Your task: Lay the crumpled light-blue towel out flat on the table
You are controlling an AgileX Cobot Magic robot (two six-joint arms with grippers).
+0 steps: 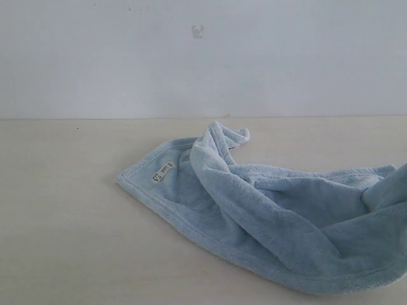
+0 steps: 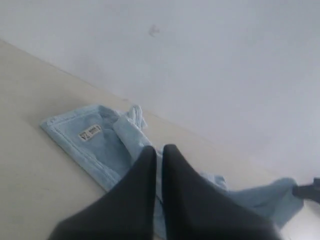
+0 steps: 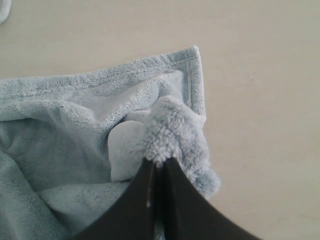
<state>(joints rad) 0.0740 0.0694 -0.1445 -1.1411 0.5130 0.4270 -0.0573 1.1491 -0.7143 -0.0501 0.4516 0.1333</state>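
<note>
Exterior view, towel: the towel (image 1: 254, 216) lies crumpled on the bench (image 1: 63, 222), right of centre, and runs out of the picture at the right edge.
Exterior view, lie of the cloth: one hemmed corner bearing the label (image 1: 163, 171) lies flat toward the left. A twisted ridge crosses the middle, and a curled tip points toward the wall (image 1: 191, 57). At the right edge the cloth rises off the bench.
Exterior view, grippers: neither is in view.
Left wrist view, left gripper: the left gripper (image 2: 157, 150) is clenched, its fingers pressed together with nothing between them. It is poised above the bunched middle of the towel, clear of the cloth.
Right wrist view, right gripper: the right gripper (image 3: 159, 165) is clenched on a fluffy fold of the towel, pinched just beside a hemmed corner (image 3: 192, 62) that rests on the bench.
Progress, done: judged early. One end is in a grasp and the label corner already lies flat.
Progress, left: the ridge and folds are not yet drawn out. The left side probably needs a grasp so the cloth can be pulled taut and laid flat.
</note>
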